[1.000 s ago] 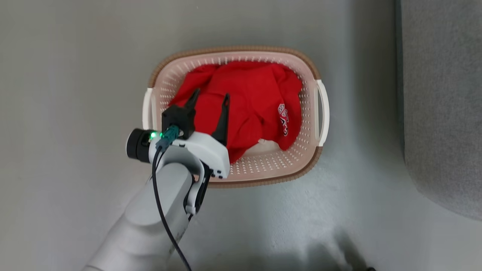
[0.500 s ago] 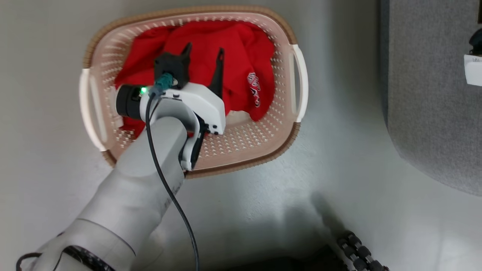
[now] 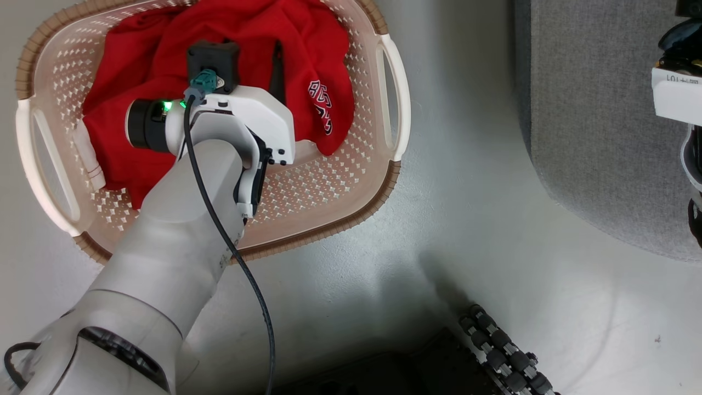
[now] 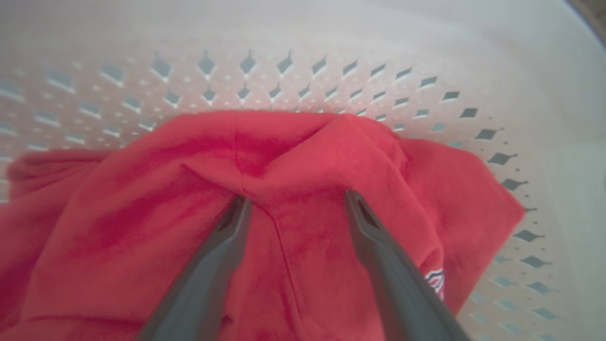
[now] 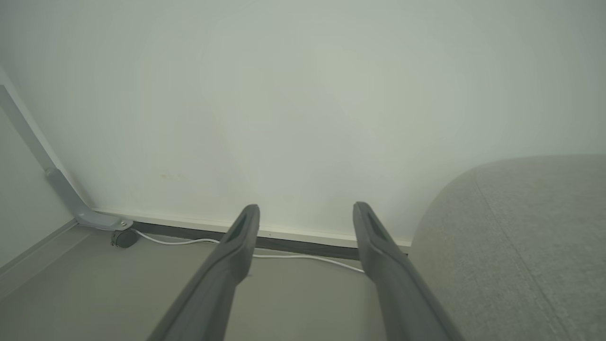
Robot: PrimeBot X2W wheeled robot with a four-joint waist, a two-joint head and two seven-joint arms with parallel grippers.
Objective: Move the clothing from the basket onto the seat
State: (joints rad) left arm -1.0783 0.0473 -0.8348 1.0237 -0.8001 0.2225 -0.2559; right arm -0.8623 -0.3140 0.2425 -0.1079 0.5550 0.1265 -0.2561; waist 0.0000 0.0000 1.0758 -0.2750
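Seat (image 3: 592,137), one, grey and upholstered, lies at the robot's right. One cream basket (image 3: 340,203) stands apart from it and holds a heap of red clothing (image 3: 307,49) with white lettering; the pieces cannot be counted. Two grippers: the left gripper (image 4: 298,198) is inside the basket, jaws spread wide, tips on the cloth with nothing clamped. The right gripper (image 5: 305,208) is just as wide and empty beside the seat. The floor (image 3: 466,247) is pale grey, and one white cable (image 5: 303,257) runs along the plain wall (image 5: 303,94).
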